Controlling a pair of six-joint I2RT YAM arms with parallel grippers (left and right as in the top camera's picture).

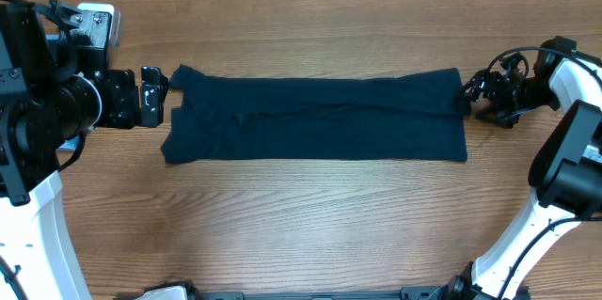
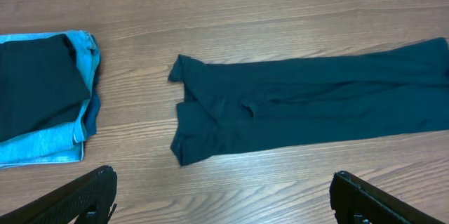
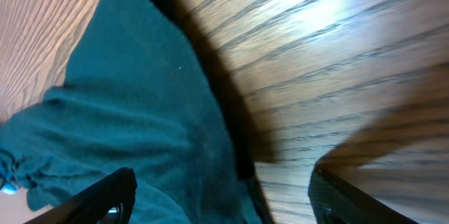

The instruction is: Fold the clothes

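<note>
Shirt [image 1: 320, 117] lies as long strip; left claw [image 1: 155, 96], right claw [image 1: 475, 96] both open at ends; next, probably: pinch one end, fold across.

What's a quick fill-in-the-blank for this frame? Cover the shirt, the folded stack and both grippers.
1. The stack has a dark piece on top, with light ____ denim showing under it.
2. The left gripper and the right gripper, one at each end of the shirt, both have their jaws ____.
3. In the left wrist view, the stack lies to the ____ of the shirt.

Missing words: blue; open; left.
</note>
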